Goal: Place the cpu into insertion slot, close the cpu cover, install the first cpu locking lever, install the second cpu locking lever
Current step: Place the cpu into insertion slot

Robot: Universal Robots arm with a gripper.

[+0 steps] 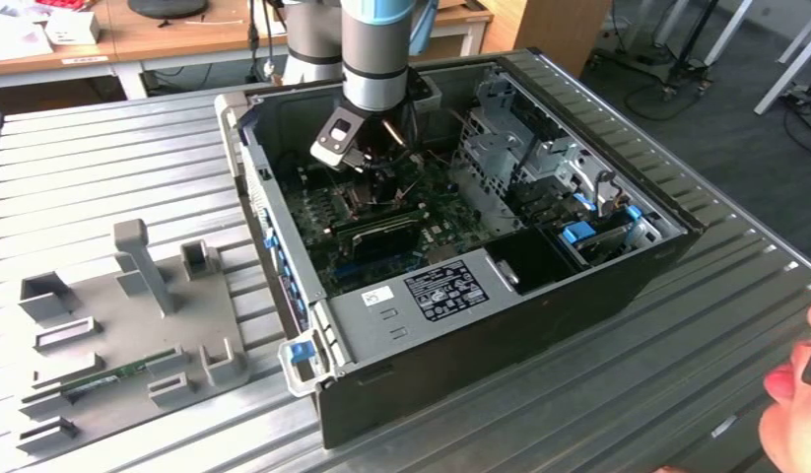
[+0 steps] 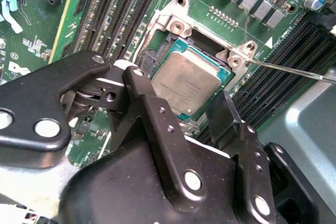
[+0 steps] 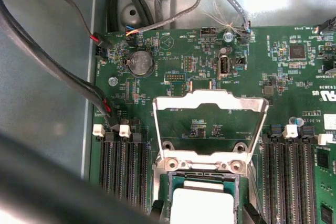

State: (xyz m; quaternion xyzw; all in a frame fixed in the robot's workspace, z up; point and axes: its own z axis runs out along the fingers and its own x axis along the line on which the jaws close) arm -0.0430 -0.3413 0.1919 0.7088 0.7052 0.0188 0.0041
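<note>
The cpu [image 2: 186, 80], a grey-brown square chip with a green edge, lies flat in the insertion slot [image 2: 157, 51] on the green motherboard [image 1: 378, 222]. My gripper [image 2: 178, 90] is open, with its black fingers [image 2: 139, 85] standing one on each side of the chip and a small gap showing. The cpu [image 3: 202, 205] also appears in the first wrist view, below the cpu cover [image 3: 210, 100], a silver frame swung back open on its hinge. A thin locking lever [image 2: 294, 71] sticks out unlatched beside the socket. In the exterior view, my gripper [image 1: 372, 163] reaches down into the computer case [image 1: 510, 325].
Black memory slots [image 2: 113, 9] flank the socket. Cables [image 3: 58, 72] run along the board's edge. A drive cage [image 1: 510, 148] fills the case's right side. A grey fixture plate [image 1: 116, 335] lies at the exterior view's left, and a person's hand [image 1: 793, 394] is at its right edge.
</note>
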